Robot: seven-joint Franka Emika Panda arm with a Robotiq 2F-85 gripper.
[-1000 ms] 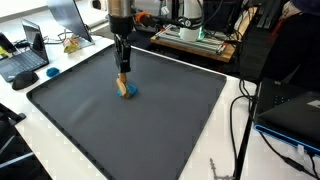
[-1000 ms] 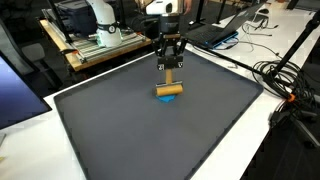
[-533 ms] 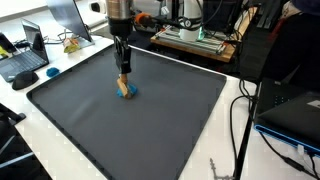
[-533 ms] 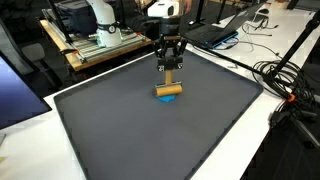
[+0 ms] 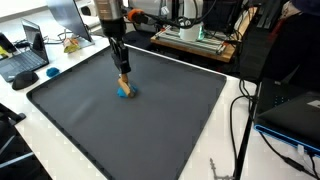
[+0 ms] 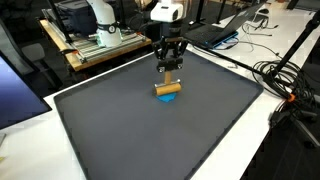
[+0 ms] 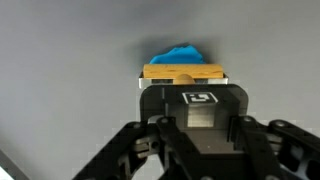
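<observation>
Gripper (image 6: pixel 170 68) tight on handle of tan wooden roller (image 6: pixel 168 90), rumpled blue lump (image 7: pixel 180 53) beneath.

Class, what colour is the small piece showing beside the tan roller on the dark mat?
Blue. The piece shows best in the wrist view, just beyond the tan roller.

Saw a white surface (image 5: pixel 22 103) beneath a large dark grey mat (image 5: pixel 150 125), an open black laptop (image 5: pixel 24 60) and tangled black cables (image 6: pixel 285 85) nearby.

On mat (image 6: pixel 150 140): small piece (image 6: pixel 168 99), roller (image 6: pixel 168 89) atop it, claw (image 6: pixel 171 69) directly above roller.
</observation>
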